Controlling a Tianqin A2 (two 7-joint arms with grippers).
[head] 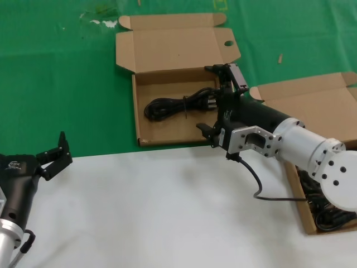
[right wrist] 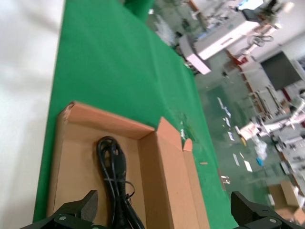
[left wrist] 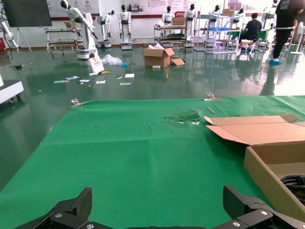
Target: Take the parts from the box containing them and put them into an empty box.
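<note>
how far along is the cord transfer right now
One black power cord already lies in the holed carton. Nothing is in hand: the right tool hangs open over that carton's near right side, above the cord's plug end, gripping nothing. More cords sit in the plain-lidded carton at the right, partly hidden by the right arm, so those are left. The left tool is open, idle at the near left.

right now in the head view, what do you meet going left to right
left pincer → coiled black cord in the box with the round hole → right pincer → second box holding more cords
</note>
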